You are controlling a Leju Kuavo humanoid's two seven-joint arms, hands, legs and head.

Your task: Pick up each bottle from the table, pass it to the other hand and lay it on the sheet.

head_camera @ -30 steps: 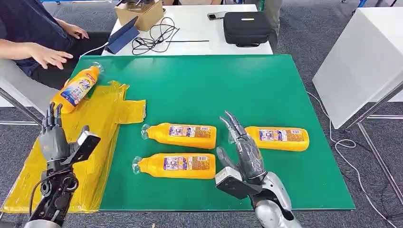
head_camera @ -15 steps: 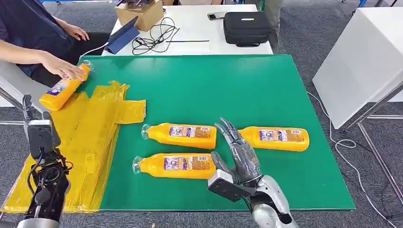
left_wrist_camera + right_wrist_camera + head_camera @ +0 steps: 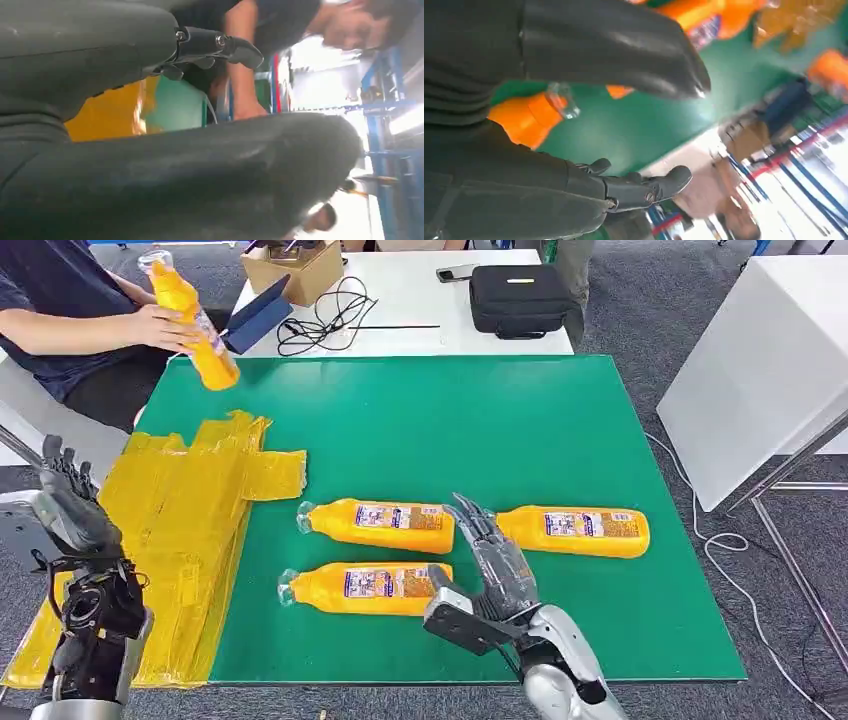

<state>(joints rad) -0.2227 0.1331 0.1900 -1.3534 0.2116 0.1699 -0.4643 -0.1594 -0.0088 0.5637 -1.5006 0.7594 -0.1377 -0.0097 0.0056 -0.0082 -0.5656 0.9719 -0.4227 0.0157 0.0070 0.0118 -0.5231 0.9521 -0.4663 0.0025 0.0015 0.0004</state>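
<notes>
Nearest the robot, the right hand (image 3: 497,565) hovered low over the green mat (image 3: 560,430), fingers spread and holding nothing, its fingertips reaching between the near bottle (image 3: 368,588) and the right bottle (image 3: 575,531). That placing looked like an approach to a grasp, probably on the near bottle just beside the hand, though which one it meant to take could not be told. The middle bottle (image 3: 378,525) lay just beyond the near bottle, both with their caps pointing toward the yellow sheet (image 3: 190,530); all three lay flat on their sides on the mat, none yet on the sheet.

The left hand (image 3: 62,502) was held up beside the sheet's outer edge, off the desk; it held nothing, fingers loosely apart, probably waiting to receive a bottle. The sheet itself lay crumpled over the mat's left border and bore no bottle.

Beyond the sheet, a person's hand (image 3: 160,328) held a fourth bottle (image 3: 192,323) lifted clear above the far corner of the mat. Farther still, a white desk (image 3: 420,310) carried a black case (image 3: 520,298), a tangle of cable (image 3: 325,320) and a cardboard box (image 3: 295,268). The closely packed bottles left the right hand little room for its fingers.
</notes>
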